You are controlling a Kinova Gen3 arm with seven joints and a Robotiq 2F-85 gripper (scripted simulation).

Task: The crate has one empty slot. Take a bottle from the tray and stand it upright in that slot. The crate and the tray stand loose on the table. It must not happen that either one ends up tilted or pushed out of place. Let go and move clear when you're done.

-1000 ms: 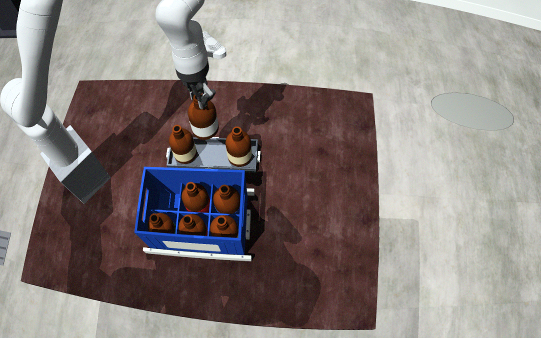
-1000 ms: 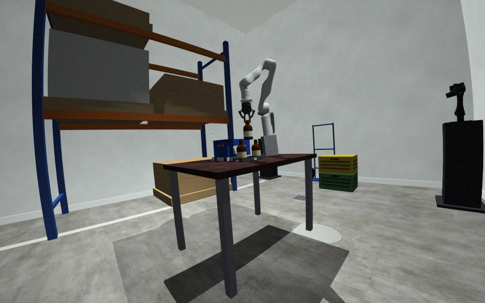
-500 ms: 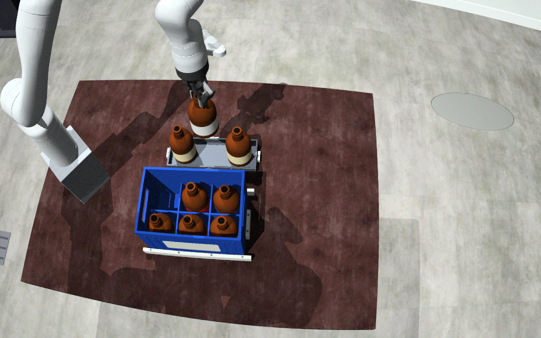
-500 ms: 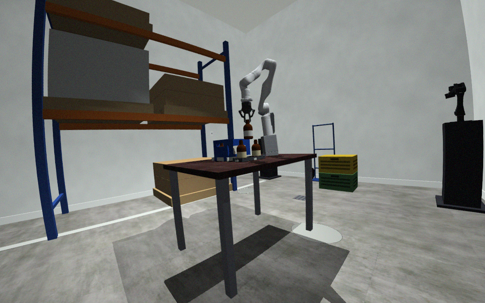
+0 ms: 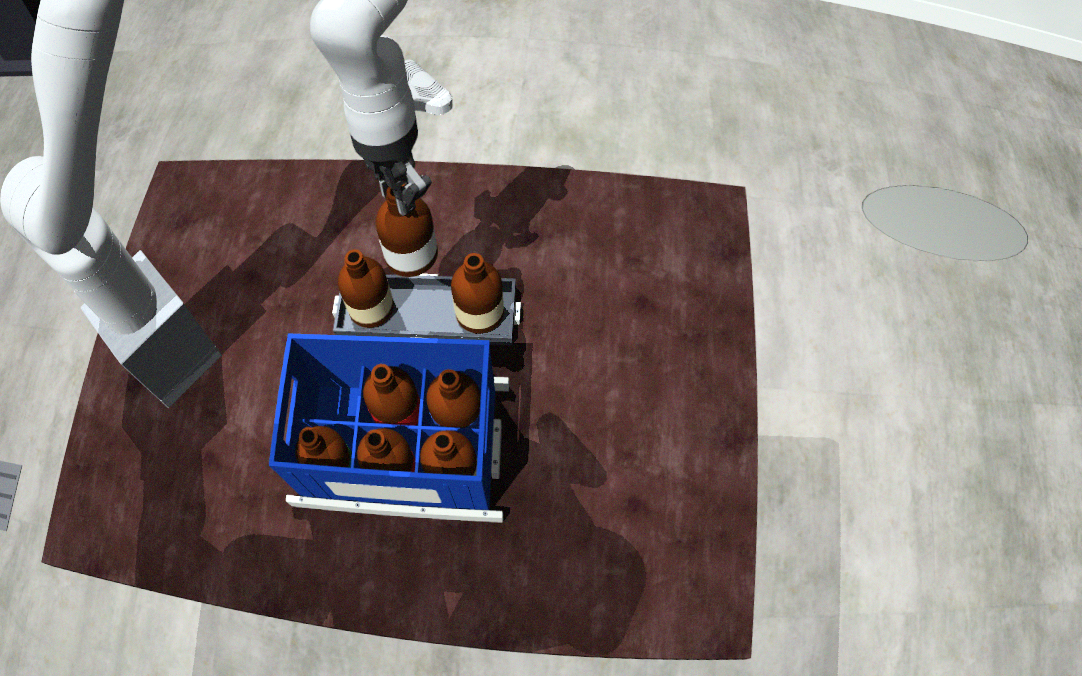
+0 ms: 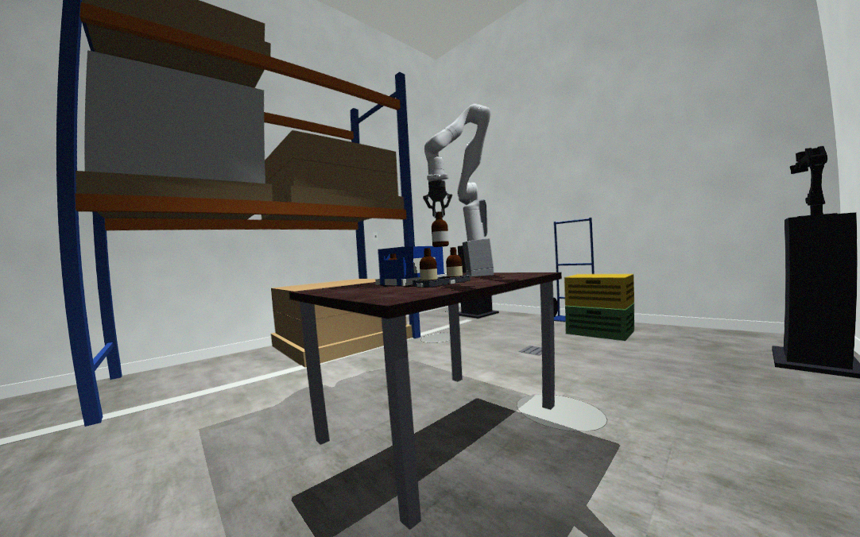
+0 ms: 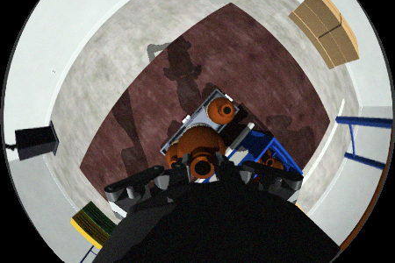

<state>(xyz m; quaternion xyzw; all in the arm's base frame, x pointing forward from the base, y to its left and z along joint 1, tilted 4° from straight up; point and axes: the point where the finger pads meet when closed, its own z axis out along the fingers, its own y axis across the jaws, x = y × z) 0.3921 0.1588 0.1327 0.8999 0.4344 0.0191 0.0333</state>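
- Brown glass, by the look of it: the bottle (image 5: 405,230) hangs upright from the gripper (image 5: 402,186), whose fingers are closed narrowly on its neck, just under the lip.
- Below the gripper and slightly toward the crate (image 5: 307,482) sits the tray (image 5: 423,312); the held bottle is lifted well above it, as the exterior view shows (image 6: 439,229).
- Two more bottles stand on the tray, one to each side below the held one.
- I judge the bottle rigid, smooth and likely breakable, with most of its weight in the wide body far beneath the grip, so it may swing or slip if moved sharply.
- A neck hold suits it: the lip above the fingers should stop it sliding down, and the body stays free to enter a slot.
- Beyond the tray from the gripper, the crate holds five bottles; its free slot (image 5: 323,379) is the corner one in the row next to the tray.
- Lowering probably needs the base centred between the dividers, since the crate stands loose and a knock could shift it.
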